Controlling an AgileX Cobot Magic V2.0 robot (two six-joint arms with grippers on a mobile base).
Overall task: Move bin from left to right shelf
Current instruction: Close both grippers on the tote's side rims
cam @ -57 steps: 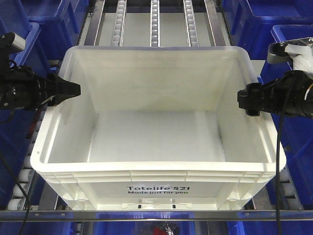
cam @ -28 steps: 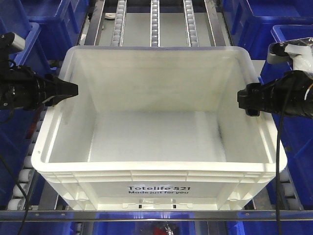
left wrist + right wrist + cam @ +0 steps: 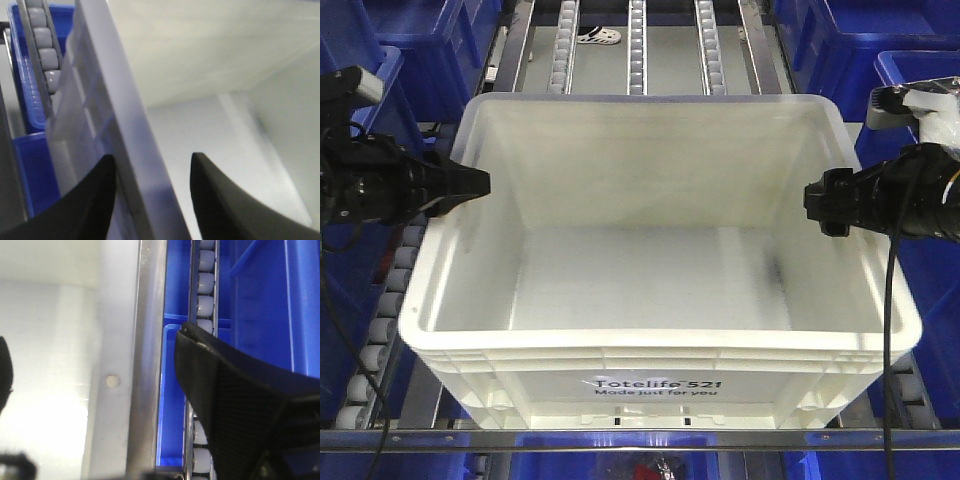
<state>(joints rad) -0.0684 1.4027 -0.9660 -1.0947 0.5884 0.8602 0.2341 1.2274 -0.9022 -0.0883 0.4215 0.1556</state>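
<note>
Steel roller rails carry the bin at mid-frame, empty, so probably light but bulky (ribbed rim stiffest), best taken at both side rims: left tool straddles one narrowly, pinch unclear, right tool gapes wide.

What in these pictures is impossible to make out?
1. Left wrist view: blur hides whether the left gripper touches the bin wall.
2. Right wrist view: the left edge cuts off the inner finger of the right gripper.
3. Front view: the bin hides whatever supports it.
</note>
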